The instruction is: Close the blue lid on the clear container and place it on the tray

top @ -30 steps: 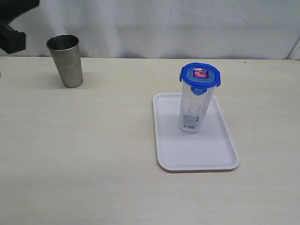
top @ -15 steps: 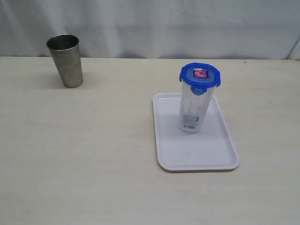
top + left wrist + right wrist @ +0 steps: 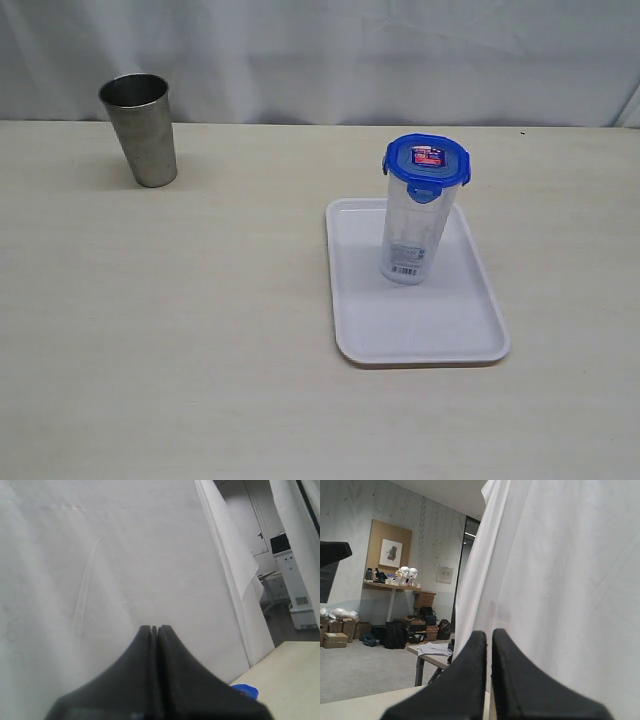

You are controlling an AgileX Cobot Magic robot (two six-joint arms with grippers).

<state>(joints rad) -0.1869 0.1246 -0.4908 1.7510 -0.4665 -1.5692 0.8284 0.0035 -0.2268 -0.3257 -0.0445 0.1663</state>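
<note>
clear container stands upright on the tray, in the tray's far half, about midway between its right rim and its left; white barcode label near the base faces the camera. blue lid seated square on top, sticker up, front flap folded down against the container wall. tray lies flat on the surface, right of centre. grey steel cup upright at the far left, well apart from the tray, close to the white curtain. left end effector clenched, fingers pressed together with nothing between, pointing at the curtain; an edge of the blue lid shows past it. right end effector also clenched on nothing, only a hairline slit between the fingers, aimed at curtain and the room beyond
</note>
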